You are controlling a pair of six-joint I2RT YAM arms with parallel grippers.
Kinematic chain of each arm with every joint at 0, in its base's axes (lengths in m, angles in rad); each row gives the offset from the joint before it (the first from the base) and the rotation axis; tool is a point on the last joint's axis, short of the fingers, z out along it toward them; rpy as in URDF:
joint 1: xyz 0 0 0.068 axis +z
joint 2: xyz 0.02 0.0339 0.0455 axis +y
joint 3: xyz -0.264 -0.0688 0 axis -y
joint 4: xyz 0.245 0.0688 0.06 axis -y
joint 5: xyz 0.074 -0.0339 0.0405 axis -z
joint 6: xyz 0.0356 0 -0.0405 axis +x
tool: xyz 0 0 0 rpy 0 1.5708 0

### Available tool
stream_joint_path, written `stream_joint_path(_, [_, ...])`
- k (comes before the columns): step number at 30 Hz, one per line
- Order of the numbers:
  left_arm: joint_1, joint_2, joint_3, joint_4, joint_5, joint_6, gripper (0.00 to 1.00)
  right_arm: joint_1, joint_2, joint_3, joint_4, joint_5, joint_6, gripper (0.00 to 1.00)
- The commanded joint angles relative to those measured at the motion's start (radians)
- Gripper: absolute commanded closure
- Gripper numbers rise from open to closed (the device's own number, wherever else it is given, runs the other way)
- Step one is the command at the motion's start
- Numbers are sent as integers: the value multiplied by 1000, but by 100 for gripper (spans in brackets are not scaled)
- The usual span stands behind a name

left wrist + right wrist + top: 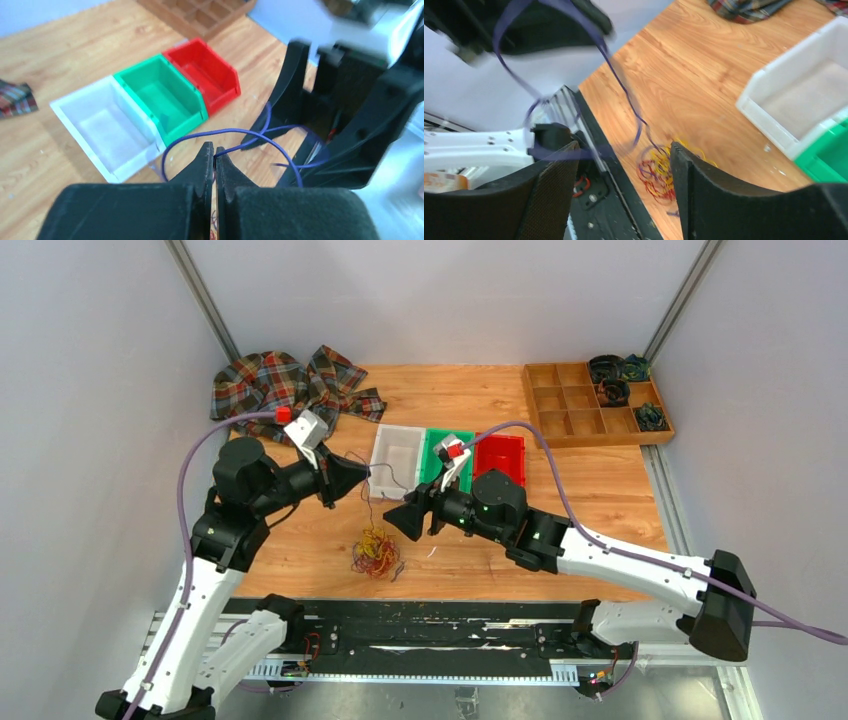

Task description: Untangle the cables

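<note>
Purple cable (240, 131) is clamped in the jaws of the left gripper (214, 155) and raised before the white bin (378, 468), likely to draw it from the red-and-yellow tangle (375, 552) lying on the surface there; the right gripper (623, 150) is held with jaws apart.

Cable tangle (375, 552) — before the bins (433, 440)

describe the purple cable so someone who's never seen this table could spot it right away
On the wooden table, look in front of the white bin at mid-table. The purple cable loops in the air there, pinched in the shut left gripper. Unlike the yellow and dark red tangle lying on the wood below, it is one purple strand held up.
</note>
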Motion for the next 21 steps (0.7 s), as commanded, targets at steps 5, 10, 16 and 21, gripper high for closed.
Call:
stream_joint_path(5, [-5,44,227,60,10,-57,99,-4,14,-56,-91,38,-99,21])
stream_joint_path(10, [-4,71,309,27,51,-78,99,-2,81,16,-26,40,-124,20])
stream_joint_path(16, [-5,79,327,1,103,-104,99,-2,142,108,30,94,-177,21])
stream_joint_path(21, [-4,87,329,-7,124,-104,99,3,191,159,38,73,-185,23])
